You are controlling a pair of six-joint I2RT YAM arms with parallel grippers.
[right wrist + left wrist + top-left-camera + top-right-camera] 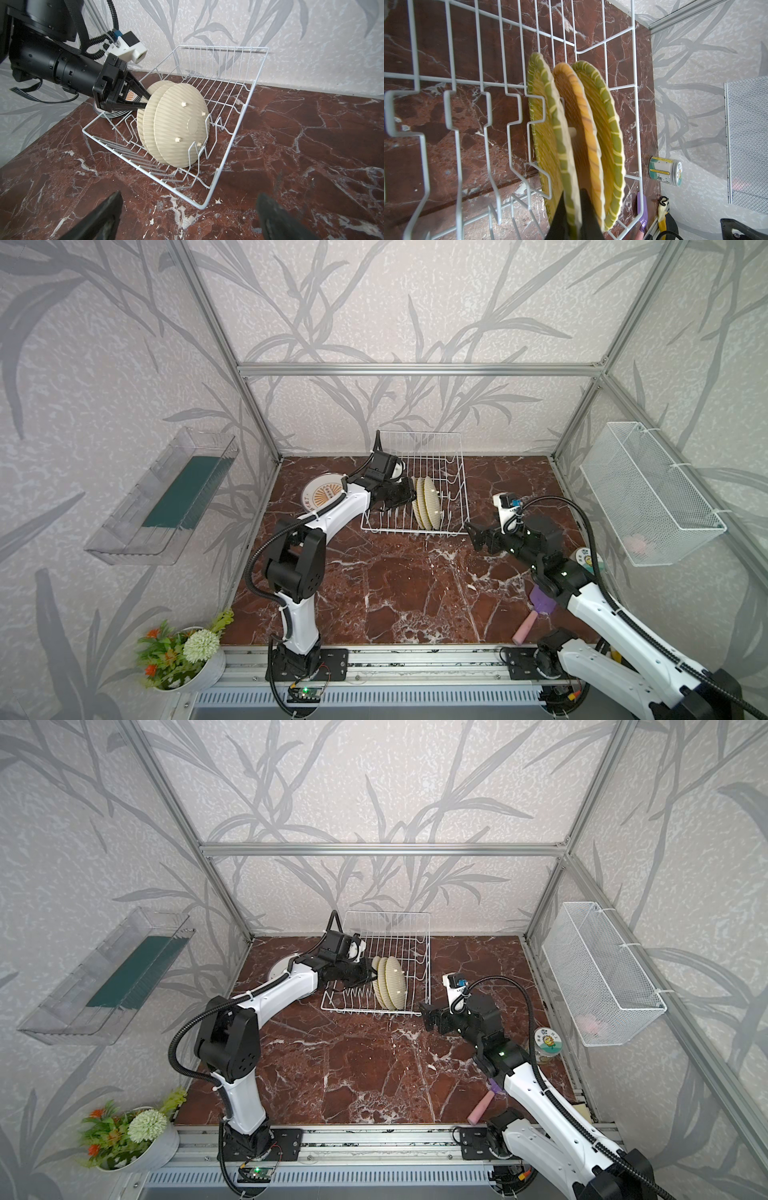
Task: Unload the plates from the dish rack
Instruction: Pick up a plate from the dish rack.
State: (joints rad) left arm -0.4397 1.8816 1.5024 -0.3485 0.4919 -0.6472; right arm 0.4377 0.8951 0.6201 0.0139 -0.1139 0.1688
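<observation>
Plates [604,128] show striped faces from left wrist — beige backs from right.

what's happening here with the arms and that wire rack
The left pincer is shut on the rim of the yellow woven plate nearest its arm, one of three standing in the dish rack. The white sunburst plates already lie stacked on the table beside the rack. The right pincer hangs open and empty by the rack's near corner.
</observation>
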